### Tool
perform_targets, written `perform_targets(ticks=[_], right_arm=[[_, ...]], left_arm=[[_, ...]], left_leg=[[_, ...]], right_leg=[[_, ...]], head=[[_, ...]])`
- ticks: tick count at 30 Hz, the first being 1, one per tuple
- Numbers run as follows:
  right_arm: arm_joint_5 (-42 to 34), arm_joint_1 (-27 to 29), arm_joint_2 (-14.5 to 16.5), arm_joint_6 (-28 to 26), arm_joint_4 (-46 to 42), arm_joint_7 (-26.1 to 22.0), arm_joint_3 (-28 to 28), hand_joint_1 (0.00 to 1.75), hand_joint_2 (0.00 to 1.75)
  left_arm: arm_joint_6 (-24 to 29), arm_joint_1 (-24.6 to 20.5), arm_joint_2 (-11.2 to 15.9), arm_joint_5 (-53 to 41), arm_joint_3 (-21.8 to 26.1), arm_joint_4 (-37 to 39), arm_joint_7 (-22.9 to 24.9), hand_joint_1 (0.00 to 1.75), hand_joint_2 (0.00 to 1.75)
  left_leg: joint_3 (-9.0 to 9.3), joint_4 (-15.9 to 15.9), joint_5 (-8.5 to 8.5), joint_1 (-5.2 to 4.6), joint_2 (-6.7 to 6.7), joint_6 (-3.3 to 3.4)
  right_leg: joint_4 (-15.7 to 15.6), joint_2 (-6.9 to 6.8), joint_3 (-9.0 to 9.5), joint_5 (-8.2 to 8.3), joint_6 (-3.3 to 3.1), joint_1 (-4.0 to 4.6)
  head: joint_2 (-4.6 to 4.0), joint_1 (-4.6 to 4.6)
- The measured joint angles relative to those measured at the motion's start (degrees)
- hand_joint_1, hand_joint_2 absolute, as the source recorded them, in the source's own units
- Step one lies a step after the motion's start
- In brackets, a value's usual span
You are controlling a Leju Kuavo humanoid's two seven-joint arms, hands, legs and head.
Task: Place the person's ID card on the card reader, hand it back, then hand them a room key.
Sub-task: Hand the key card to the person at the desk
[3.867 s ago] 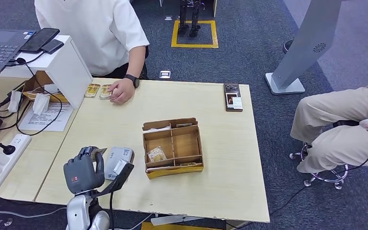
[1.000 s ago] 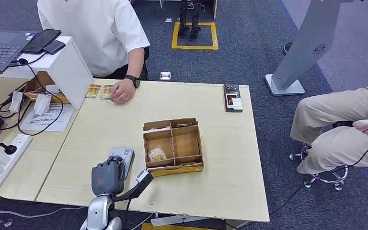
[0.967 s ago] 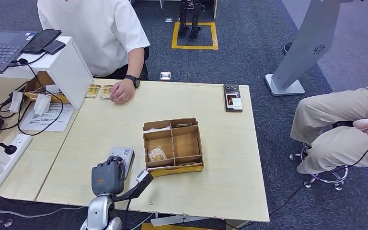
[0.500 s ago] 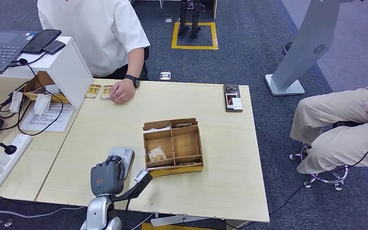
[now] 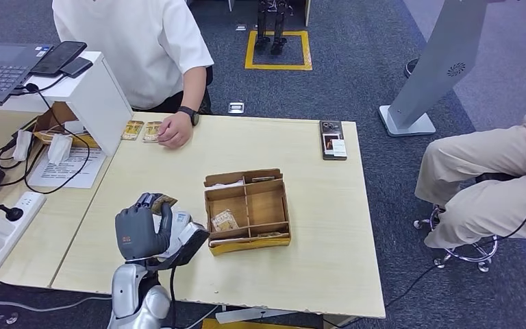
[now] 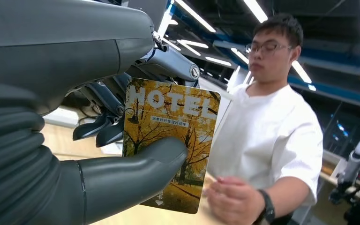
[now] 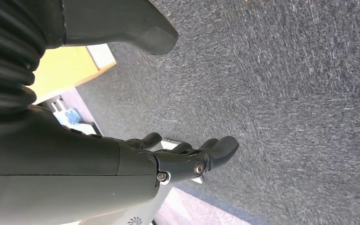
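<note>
Presently, the left hand [image 5: 137, 229] is gripping a room key [image 6: 171, 140] printed "HOTEL" with yellow trees, the thumb pressing its face against the fingers [image 6: 98, 129], above the near-left part of the pale wooden table [image 5: 315, 199]. The card reader [image 5: 178, 223] is sitting just beyond and beside that hand, partly hidden by it. A partitioned cardboard box [image 5: 248, 209] is standing just to the hand's right. Well beyond the hand, a person in white [image 5: 133, 48] is resting a hand [image 5: 172, 130] by two cards [image 5: 140, 129] at the far edge. Grey-blue carpet [image 5: 356, 82] is covering the floor. The right hand [image 7: 183, 159] is hanging over carpet, fingers apart, grasping nothing.
</note>
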Motion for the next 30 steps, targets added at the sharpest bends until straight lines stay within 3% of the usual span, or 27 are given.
perform_targets(ticks=[13,25,30], right_arm=[[1.45,-0.05,-0.44,0.98,0.01,-0.9,1.44,0.0,1.75],[2.65,-0.11,-1.03,1.77,0.02,-1.03,3.57,0.0,1.75],[2.67,-0.13,-1.19,1.86,0.02,-1.03,4.07,0.0,1.75]], left_arm=[[-0.14,-7.95,0.5,7.95,0.12,1.05,0.32,1.75,1.75],[-0.18,-21.97,3.96,14.12,-0.01,16.5,4.55,1.75,1.75],[-0.41,-25.64,4.7,15.06,-0.05,21.51,4.81,1.75,1.75]], left_leg=[[-0.02,0.0,0.02,0.0,0.0,-0.02],[-0.02,0.01,0.06,0.0,0.0,-0.04],[-0.03,0.01,0.06,0.0,0.0,-0.04]], right_leg=[[0.0,0.0,-0.02,0.01,0.0,0.0],[0.01,0.03,-0.04,0.03,-0.01,0.0],[0.01,0.03,-0.04,0.03,-0.01,0.0]], head=[[-0.01,-0.01],[0.01,-0.01],[0.01,-0.01]])
